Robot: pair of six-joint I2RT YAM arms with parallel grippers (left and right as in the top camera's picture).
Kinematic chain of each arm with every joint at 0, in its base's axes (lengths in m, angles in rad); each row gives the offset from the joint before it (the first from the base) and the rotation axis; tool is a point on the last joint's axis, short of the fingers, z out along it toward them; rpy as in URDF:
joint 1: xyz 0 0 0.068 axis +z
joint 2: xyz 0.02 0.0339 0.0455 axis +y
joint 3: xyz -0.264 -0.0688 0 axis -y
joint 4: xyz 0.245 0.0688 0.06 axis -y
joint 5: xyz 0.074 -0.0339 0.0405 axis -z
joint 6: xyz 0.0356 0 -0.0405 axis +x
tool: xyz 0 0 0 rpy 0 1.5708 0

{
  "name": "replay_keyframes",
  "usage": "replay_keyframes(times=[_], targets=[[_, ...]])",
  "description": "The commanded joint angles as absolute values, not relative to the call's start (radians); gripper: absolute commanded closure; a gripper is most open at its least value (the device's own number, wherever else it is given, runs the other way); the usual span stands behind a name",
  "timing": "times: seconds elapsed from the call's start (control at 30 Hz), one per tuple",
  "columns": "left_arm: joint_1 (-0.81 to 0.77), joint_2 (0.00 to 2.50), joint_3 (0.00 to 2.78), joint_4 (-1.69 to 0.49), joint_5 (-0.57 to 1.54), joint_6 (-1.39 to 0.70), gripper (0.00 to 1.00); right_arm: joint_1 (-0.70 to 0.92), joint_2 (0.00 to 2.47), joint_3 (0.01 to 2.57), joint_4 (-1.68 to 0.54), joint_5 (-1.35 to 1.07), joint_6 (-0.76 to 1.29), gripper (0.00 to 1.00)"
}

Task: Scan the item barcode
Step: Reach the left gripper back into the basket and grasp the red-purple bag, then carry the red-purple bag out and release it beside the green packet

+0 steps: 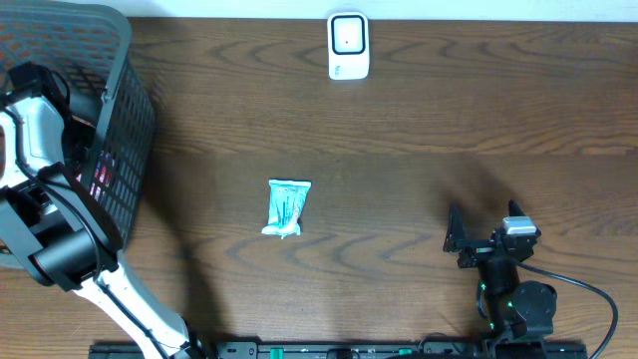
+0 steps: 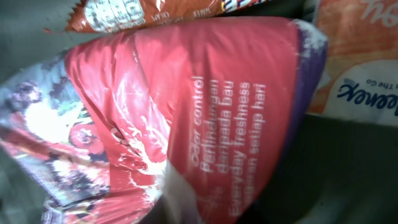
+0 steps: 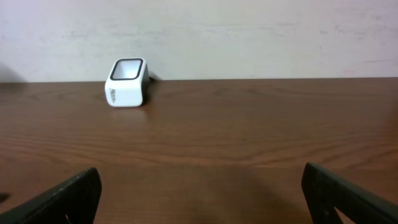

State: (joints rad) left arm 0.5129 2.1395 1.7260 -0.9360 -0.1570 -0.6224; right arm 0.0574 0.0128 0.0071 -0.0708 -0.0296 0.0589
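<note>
Now | step: lift item out of black mesh basket [image 1: 130, 110] | left gripper: down in basket, jaws pressed together, hold on red pouch [image 2: 205, 124] unconfirmed | right gripper [image 3: 202, 196]: jaws spread | tip: raise slowly, turn barcode toward white scanner [image 1: 348, 45]

White scanner [image 3: 127, 82] on wooden table [image 3: 249, 137], end effector [image 3: 200, 186] spread wide

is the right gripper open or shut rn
Open. In the right wrist view the right gripper has its fingers at opposite edges of the frame, with only bare table between them.
</note>
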Motion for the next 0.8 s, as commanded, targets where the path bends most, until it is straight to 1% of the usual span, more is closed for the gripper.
replay_keyframes(times=[0.0, 0.17, 0.23, 0.43, 0.63, 0.77], targets=[[0.521, 2.199, 1.701, -0.959, -0.142, -0.623, 0.93, 0.064, 0.010, 0.006, -0.075, -0.028, 0.047, 0.01], [0.520, 2.103, 1.737, -0.979, -0.138, -0.627, 0.93, 0.064, 0.010, 0.006, -0.075, -0.028, 0.047, 0.01], [0.521, 2.033, 1.745, -0.977, -0.099, -0.627, 0.93, 0.064, 0.010, 0.006, -0.075, -0.028, 0.047, 0.01], [0.520, 1.759, 1.747, -0.926, 0.088, -0.627, 0.93, 0.064, 0.010, 0.006, -0.075, -0.028, 0.047, 0.01], [0.520, 1.471, 1.747, -0.918, 0.129, -0.638, 0.93, 0.064, 0.010, 0.006, -0.075, -0.028, 0.047, 0.01], [0.509, 1.317, 1.747, -0.907, 0.233, -0.641, 0.93, 0.064, 0.010, 0.006, -0.075, -0.028, 0.047, 0.01]])
